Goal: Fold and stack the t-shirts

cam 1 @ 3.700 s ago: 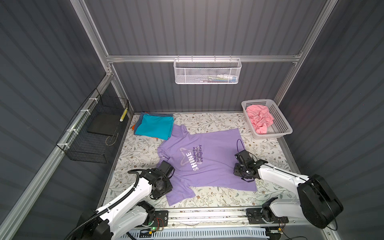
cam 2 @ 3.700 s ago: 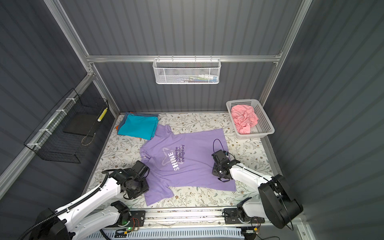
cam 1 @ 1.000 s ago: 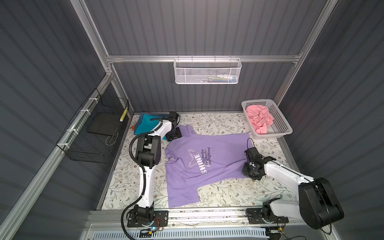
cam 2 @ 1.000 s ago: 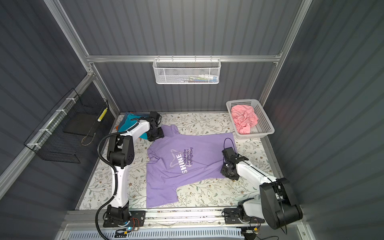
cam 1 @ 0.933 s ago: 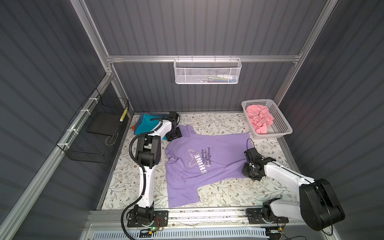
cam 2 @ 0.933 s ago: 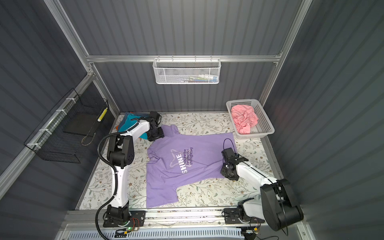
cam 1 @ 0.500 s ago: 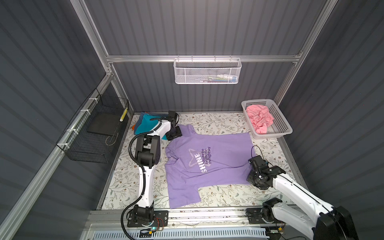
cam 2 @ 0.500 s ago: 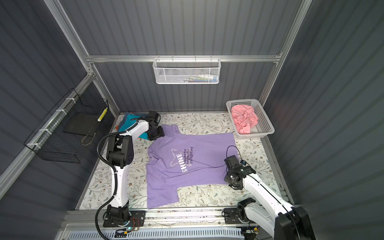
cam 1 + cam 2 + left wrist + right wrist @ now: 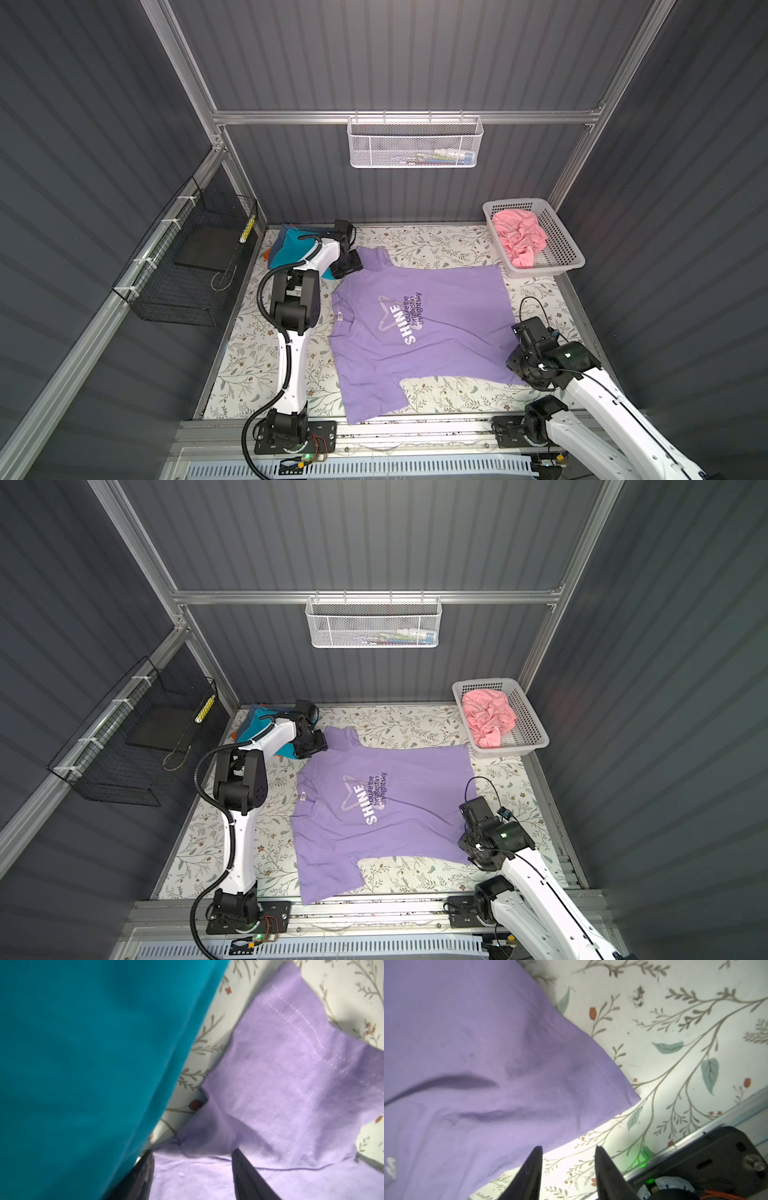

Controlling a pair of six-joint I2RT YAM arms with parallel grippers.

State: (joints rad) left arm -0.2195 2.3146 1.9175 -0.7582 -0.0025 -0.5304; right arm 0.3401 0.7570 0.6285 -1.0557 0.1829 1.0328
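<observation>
Lavender t-shirt (image 9: 419, 328) lies flat in the middle of the surface (image 9: 436, 245). Left tool (image 9: 348, 266), jaws apart, rests on its 11 o'clock sleeve. The right tool (image 9: 517, 368), released and empty, is just off its 4 o'clock hem corner.
</observation>
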